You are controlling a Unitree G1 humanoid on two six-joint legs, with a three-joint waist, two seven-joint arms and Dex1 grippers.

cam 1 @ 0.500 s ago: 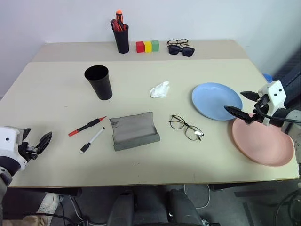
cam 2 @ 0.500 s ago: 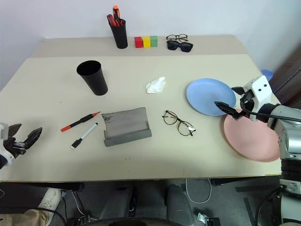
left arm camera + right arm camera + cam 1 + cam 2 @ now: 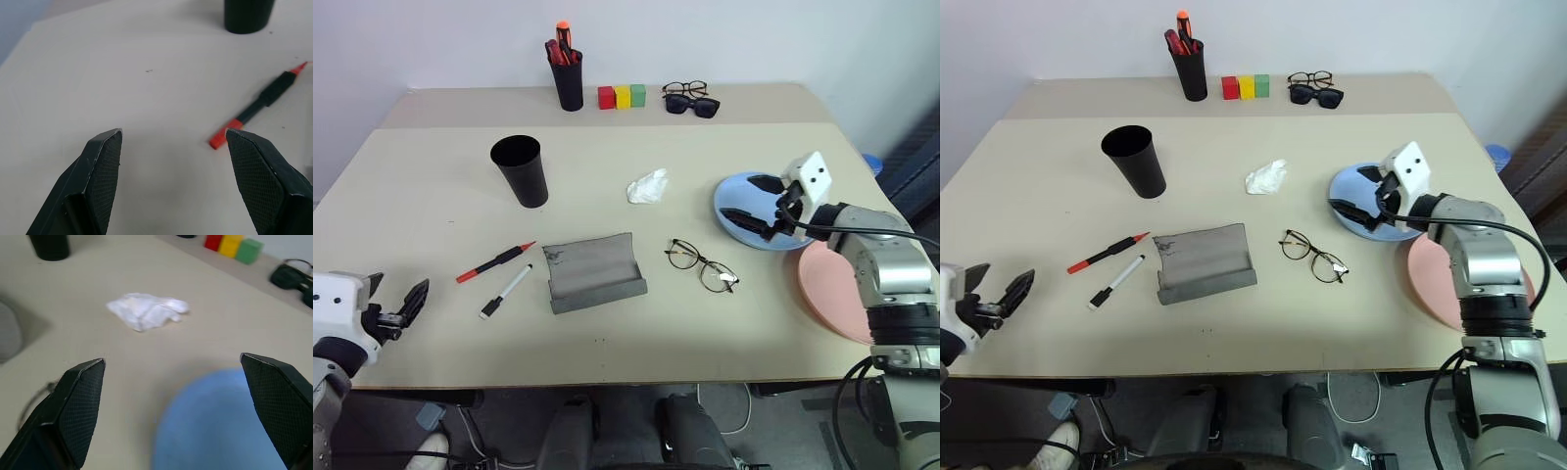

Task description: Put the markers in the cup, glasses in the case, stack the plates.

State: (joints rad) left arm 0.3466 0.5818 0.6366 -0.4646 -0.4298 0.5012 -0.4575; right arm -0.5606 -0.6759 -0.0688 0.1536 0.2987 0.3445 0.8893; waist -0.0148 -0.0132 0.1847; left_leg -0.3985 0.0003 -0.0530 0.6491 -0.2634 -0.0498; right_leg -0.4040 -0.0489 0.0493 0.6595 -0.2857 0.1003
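The red marker (image 3: pixel 495 262) and the white marker (image 3: pixel 506 291) lie side by side left of the open grey case (image 3: pixel 594 271). Behind them stands the black cup (image 3: pixel 520 171). The wire-frame glasses (image 3: pixel 701 266) rest just right of the case. My right gripper (image 3: pixel 751 199) hovers open over the blue plate (image 3: pixel 724 199). The pink plate (image 3: pixel 824 289) lies beside it, partly hidden by my right arm. At the table's near left corner my left gripper (image 3: pixel 399 292) is open and empty, facing the red marker (image 3: pixel 259 105) and the cup (image 3: pixel 247 14).
A crumpled white tissue (image 3: pixel 647 186) lies between cup and blue plate. Along the back edge stand a pen pot (image 3: pixel 567 73), three coloured blocks (image 3: pixel 621 96), dark sunglasses (image 3: pixel 690 105) and another wire pair (image 3: pixel 683 88).
My right gripper has swung left, from the pink plate's edge to above the blue plate. The left gripper has hardly moved.
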